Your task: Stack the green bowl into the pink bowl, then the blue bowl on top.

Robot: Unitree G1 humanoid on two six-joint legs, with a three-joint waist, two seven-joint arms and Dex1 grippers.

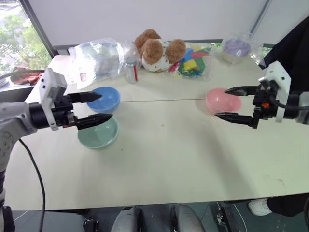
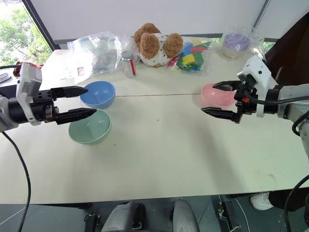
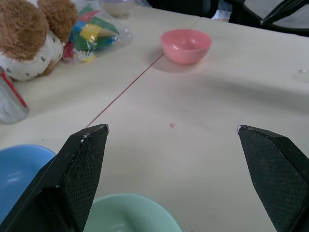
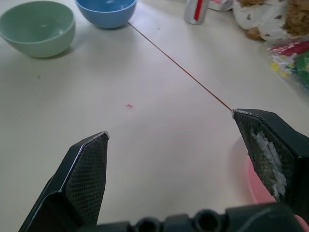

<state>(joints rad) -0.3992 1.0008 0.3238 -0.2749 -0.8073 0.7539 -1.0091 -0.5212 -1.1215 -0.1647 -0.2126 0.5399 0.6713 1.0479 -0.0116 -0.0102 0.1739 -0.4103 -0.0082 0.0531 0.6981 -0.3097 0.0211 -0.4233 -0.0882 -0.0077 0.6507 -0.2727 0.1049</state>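
The green bowl (image 1: 99, 134) sits upright on the table at the left, with the blue bowl (image 1: 105, 99) just behind it. Across the table at the right stands the pink bowl (image 1: 222, 100). My left gripper (image 1: 105, 106) hovers open above the green and blue bowls, nothing between its fingers. My right gripper (image 1: 222, 102) hangs open in front of the pink bowl, above the table, also empty. In the left wrist view the pink bowl (image 3: 186, 45) lies far ahead; in the right wrist view the green bowl (image 4: 37, 28) and blue bowl (image 4: 107, 10) lie far ahead.
Along the table's back edge lie a clear plastic bag (image 1: 96, 58), a small jar (image 1: 132, 70), a brown plush toy (image 1: 157, 50), a bag of coloured blocks (image 1: 193, 62) and a purple bowl in plastic wrap (image 1: 235, 48). A person in dark clothes (image 1: 294, 43) stands at the right.
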